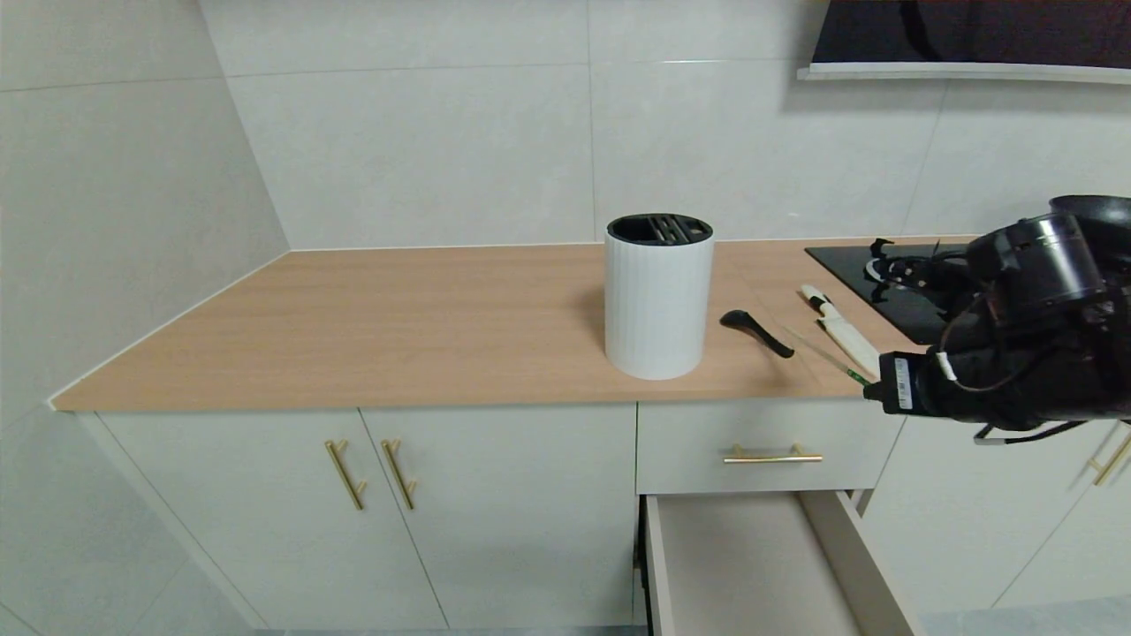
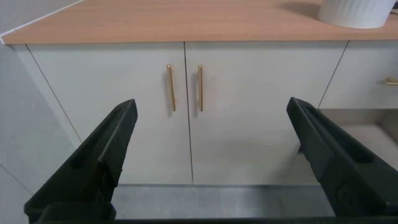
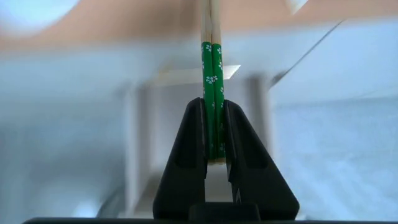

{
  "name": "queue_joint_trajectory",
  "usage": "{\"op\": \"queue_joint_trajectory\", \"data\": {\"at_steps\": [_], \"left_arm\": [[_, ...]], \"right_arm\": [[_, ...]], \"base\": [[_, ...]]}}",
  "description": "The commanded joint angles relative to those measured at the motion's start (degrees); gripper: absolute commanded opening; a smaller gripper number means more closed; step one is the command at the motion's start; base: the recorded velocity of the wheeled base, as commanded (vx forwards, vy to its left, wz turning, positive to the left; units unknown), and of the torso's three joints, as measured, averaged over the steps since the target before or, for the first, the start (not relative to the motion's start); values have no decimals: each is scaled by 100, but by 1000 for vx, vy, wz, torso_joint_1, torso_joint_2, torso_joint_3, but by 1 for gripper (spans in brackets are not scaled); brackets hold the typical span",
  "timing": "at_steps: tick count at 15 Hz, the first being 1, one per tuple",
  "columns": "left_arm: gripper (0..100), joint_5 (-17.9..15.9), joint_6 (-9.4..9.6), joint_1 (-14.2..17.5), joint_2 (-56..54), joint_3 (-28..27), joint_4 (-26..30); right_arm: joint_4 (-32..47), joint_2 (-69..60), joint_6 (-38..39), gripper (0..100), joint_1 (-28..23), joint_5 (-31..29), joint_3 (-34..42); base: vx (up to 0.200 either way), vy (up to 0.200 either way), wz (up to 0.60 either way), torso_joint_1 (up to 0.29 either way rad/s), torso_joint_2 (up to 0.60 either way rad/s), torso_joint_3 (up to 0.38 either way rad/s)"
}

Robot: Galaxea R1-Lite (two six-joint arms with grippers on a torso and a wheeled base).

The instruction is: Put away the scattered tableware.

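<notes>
My right gripper (image 1: 876, 389) hangs at the counter's front edge on the right, shut on a pair of chopsticks (image 1: 826, 356) with green, flower-patterned ends (image 3: 211, 74). Their pale tips point back over the counter towards a black spoon (image 1: 755, 331). In the right wrist view the gripper (image 3: 214, 146) clamps the green ends between its fingers. A cream-handled knife (image 1: 839, 329) lies just right of the spoon. A white ribbed utensil holder (image 1: 658, 300) with a black slotted top stands left of the spoon. My left gripper (image 2: 211, 162) is open and low, facing the cabinet doors.
A drawer (image 1: 751, 565) stands pulled out below the counter, under a shut drawer with a gold handle (image 1: 773, 457). A black cooktop (image 1: 884, 274) sits at the back right. Two cabinet doors with gold handles (image 2: 185, 87) face the left gripper. The holder's base (image 2: 354, 12) shows above them.
</notes>
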Motion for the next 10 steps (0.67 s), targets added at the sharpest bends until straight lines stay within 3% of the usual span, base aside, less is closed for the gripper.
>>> {"op": "queue_joint_trajectory", "data": {"at_steps": [1, 4, 10], "left_arm": [[100, 1, -2, 4, 7, 0, -4], [100, 1, -2, 4, 7, 0, -4], [100, 1, -2, 4, 7, 0, 5]], "right_arm": [[279, -1110, -185, 0, -3, 832, 531], [279, -1295, -765, 0, 15, 972, 917], [270, -1233, -809, 0, 366, 937, 1155]], "base": [[0, 0, 0, 0, 0, 0], [0, 0, 0, 0, 0, 0], [0, 0, 0, 0, 0, 0]]}}
